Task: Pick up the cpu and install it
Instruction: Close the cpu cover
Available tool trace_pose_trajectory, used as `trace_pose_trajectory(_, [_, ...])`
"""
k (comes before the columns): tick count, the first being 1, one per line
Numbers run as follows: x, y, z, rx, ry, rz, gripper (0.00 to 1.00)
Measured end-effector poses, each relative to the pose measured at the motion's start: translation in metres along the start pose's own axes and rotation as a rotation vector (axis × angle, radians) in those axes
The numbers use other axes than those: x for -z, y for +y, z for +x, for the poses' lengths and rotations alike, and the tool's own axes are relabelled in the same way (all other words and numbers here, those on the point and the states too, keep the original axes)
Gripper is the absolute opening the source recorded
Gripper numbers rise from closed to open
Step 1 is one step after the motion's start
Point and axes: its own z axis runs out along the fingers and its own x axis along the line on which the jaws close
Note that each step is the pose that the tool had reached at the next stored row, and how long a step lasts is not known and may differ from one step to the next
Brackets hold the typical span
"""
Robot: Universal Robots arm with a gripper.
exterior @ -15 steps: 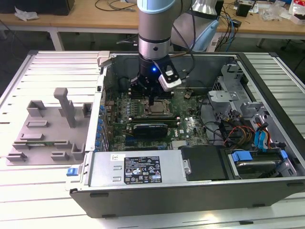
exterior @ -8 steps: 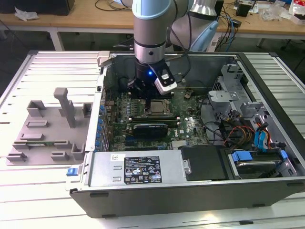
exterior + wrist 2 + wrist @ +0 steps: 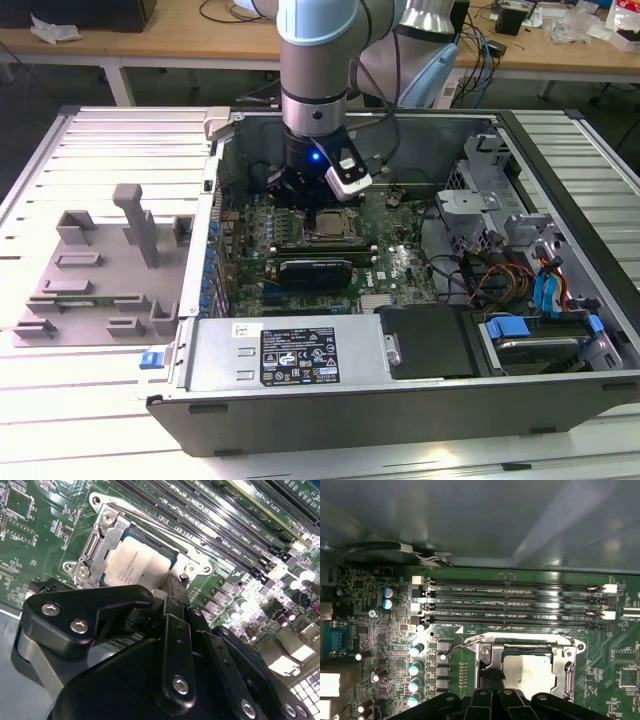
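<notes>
The cpu (image 3: 325, 226) lies flat in its socket on the green motherboard (image 3: 390, 262), inside the open computer case. Its silver top shows in both wrist views (image 3: 135, 565) (image 3: 535, 672), framed by the metal socket bracket (image 3: 100, 535) (image 3: 485, 652). My gripper (image 3: 318, 205) hangs straight down over the socket. It is shut, and its thin black tips (image 3: 172, 582) (image 3: 490, 675) meet at one edge of the cpu. Nothing is held between them. Whether the tips touch the chip is hidden by the gripper's own body.
Long memory slots (image 3: 515, 605) run beside the socket. A black card (image 3: 315, 270) sits just in front of it. Drive cages and coloured cables (image 3: 520, 290) fill the exterior view's right of the case. A grey fixture (image 3: 100, 270) stands on the table at the left.
</notes>
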Motion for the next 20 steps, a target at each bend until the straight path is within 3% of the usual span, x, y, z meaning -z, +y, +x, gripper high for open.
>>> trace_pose_trajectory(13, [-0.0029,-0.0009,0.0006,0.0,0.0,-0.0002,0.11])
trace_pose_trajectory(20, [0.0069,-0.001,0.0004,0.0,-0.002,-0.0002,0.11])
